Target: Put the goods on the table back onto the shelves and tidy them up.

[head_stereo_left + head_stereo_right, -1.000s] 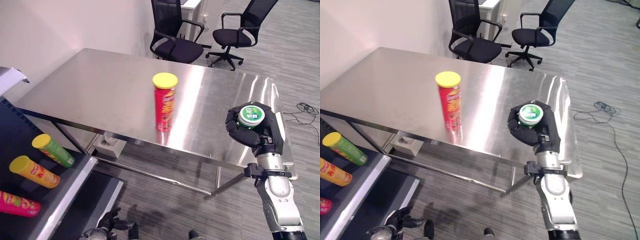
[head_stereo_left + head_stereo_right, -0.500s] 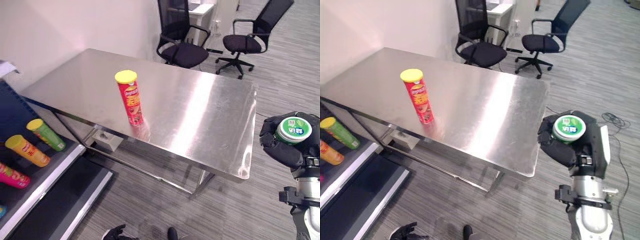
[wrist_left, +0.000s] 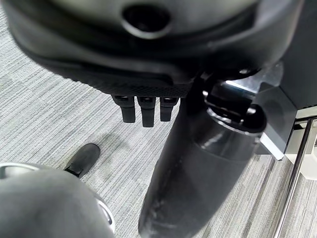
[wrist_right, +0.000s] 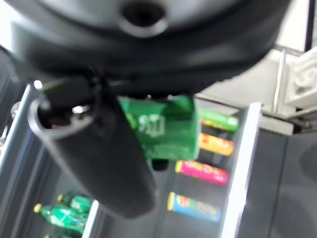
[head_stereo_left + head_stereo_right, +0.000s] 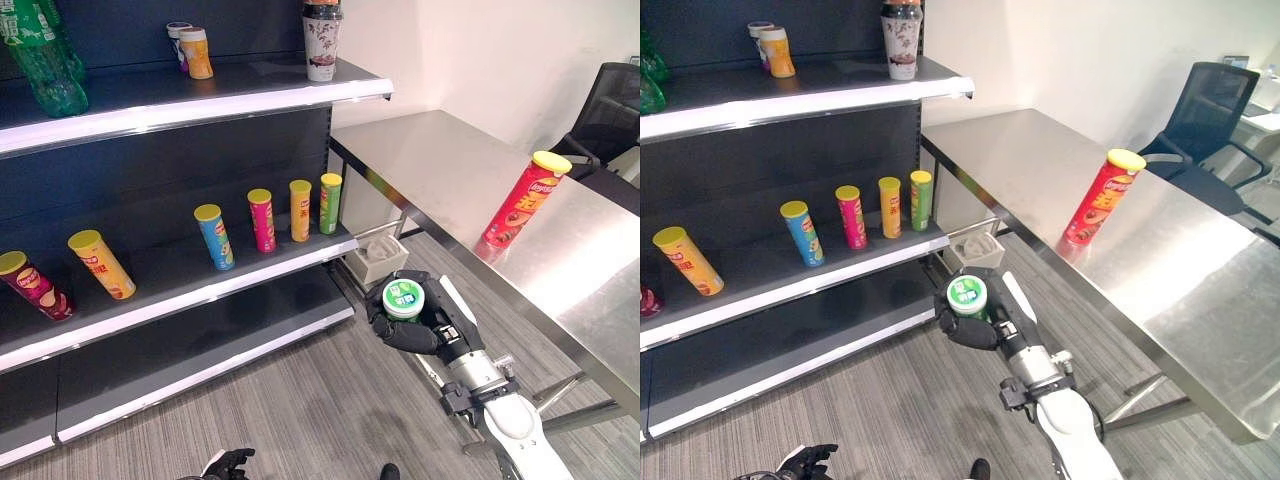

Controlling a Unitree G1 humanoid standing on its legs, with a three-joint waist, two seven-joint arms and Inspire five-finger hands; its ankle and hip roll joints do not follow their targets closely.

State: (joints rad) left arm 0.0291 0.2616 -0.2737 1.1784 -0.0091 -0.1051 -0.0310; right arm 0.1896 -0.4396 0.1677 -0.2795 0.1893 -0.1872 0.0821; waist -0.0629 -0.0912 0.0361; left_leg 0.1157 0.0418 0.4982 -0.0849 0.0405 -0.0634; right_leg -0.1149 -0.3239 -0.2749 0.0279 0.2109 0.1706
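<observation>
Dark shelving (image 5: 190, 190) fills the left and far side of the scene, its boards edged in pale metal. Right of it runs the stainless-steel bench (image 5: 470, 170), reaching from the far end of the shelving toward the near right.

On the middle shelf stand tilted tubes in a row: a green tube (image 5: 331, 203) farthest right, then an orange tube (image 5: 300, 210), a pink tube (image 5: 261, 220), a blue tube (image 5: 214, 237), a yellow-orange tube (image 5: 100, 264) and a dark red tube (image 5: 32, 284) at the far left. On the top shelf stand a green bottle (image 5: 42, 55) at the left, two small cups (image 5: 190, 48) near the middle and a patterned tall cup (image 5: 321, 40) at the right end.

A red tube with a yellow lid (image 5: 520, 198) stands on the bench, alone, well apart from the shelving.

Near centre, over the grey floor between shelving and bench, the right robot hand (image 5: 425, 325) has its fingers curled round a green can with a white-and-green lid (image 5: 404, 297), lid up.

At the near left edge the left robot hand (image 5: 228, 463) hangs low over the floor, its fingers loosely straight in its wrist view.
</observation>
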